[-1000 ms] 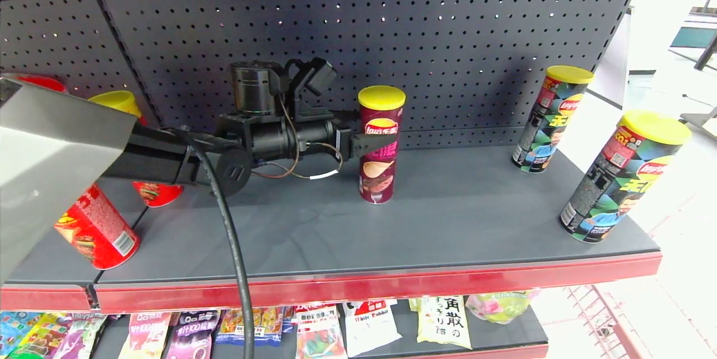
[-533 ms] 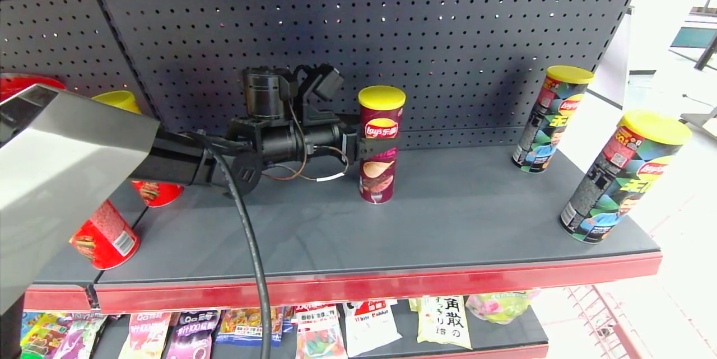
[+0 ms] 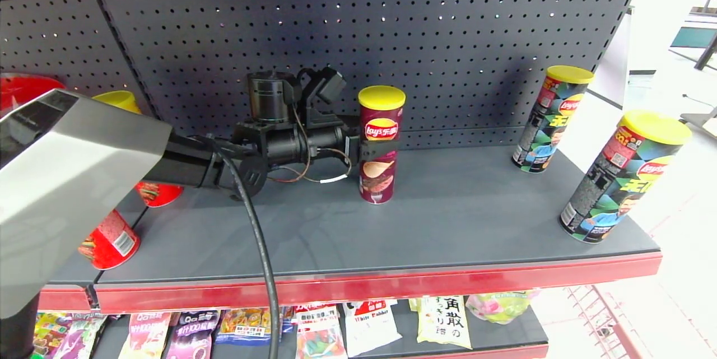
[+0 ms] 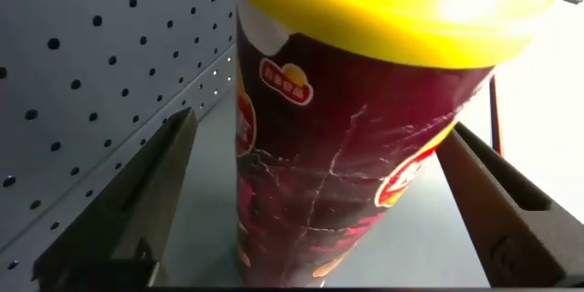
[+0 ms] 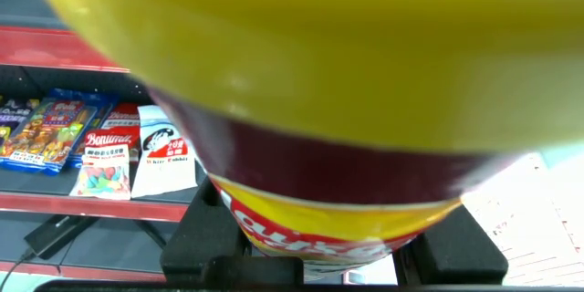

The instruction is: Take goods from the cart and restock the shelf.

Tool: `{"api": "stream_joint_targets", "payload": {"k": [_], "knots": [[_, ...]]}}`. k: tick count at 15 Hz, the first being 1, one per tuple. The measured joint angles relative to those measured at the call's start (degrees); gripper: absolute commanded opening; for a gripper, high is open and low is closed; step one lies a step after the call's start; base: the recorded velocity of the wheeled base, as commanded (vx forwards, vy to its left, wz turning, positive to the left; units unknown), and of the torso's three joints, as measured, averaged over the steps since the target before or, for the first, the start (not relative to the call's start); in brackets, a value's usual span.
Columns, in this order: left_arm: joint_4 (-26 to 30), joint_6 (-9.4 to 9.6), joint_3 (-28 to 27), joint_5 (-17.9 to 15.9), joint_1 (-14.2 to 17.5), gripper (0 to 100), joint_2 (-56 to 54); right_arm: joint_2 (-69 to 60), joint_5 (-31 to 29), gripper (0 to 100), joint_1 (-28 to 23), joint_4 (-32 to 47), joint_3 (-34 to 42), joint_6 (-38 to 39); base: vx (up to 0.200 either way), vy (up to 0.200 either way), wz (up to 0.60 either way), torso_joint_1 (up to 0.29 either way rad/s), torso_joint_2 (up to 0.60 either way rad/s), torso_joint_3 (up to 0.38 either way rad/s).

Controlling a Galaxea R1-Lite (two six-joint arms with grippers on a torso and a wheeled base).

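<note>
**Head view.** Your left gripper (image 3: 385, 149) reaches in from the left and brackets the maroon can (image 3: 378, 180) at mid-height. The can stands upright on the shelf (image 3: 448, 224), near the pegboard back. Two green cans (image 3: 552, 118) stand well apart to the right, and a red can (image 3: 109, 238) stands at the far left.

**Left wrist view.** The fingers (image 4: 146, 201) are spread. One is on each side of the maroon can, with a gap showing at both.

**Right wrist view.** Your right gripper (image 5: 319, 260) pinches a second can (image 5: 338, 228) high on its body. Snack packets (image 5: 164, 151) lie on a lower shelf beyond it.

**Step in hand, as judged.** This looks like the approach to grasp the standing can.
- Keep the left fingers wide until the can is well between them, then close.
- Move straight in along the arm's line, with no sideways drift.
- The can is tall and narrow, so a brushed pad would likely tip it.
</note>
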Motion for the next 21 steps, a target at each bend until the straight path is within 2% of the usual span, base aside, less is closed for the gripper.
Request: {"api": "stream_joint_targets", "payload": {"k": [2,3,7,11,14,17,21], "knots": [[0.0,0.09,-1.0,0.0,0.0,100,0.4,0.0,0.0,0,0.0,0.0,0.0,0.0,0.000,0.000,0.00,0.000,0.00,0.000],[0.0,0.16,-1.9,-0.1,0.0,0,0.8,0.0,0.0,0,0.0,0.0,0.0,0.0,0.000,0.000,0.00,0.000,0.00,0.000],[-0.9,0.09,-3.1,0.5,-0.6,0,2.2,-0.1,0.0,0,0.0,0.0,0.0,0.1,0.000,0.000,0.00,0.000,0.00,0.000],[-4.1,-0.37,0.1,0.5,-0.6,0,1.5,-0.1,0.0,0,0.0,0.0,0.0,0.2,0.000,0.000,0.00,0.000,0.00,0.000],[-4.8,-1.54,9.7,-1.3,0.3,0,-3.9,-0.1,0.0,0,0.0,0.0,0.1,0.2,0.000,0.000,0.00,0.000,0.00,0.000],[-5.8,-1.16,18.7,-3.2,2.9,0,-11.5,-0.1,0.1,0,0.1,0.0,0.1,0.2,0.000,0.000,0.00,0.000,0.00,0.000],[-8.0,-0.30,29.9,-6.0,3.6,0,-19.7,-0.1,0.1,0,0.1,0.0,0.1,0.2,0.000,0.000,0.00,0.000,0.00,0.000]]}}
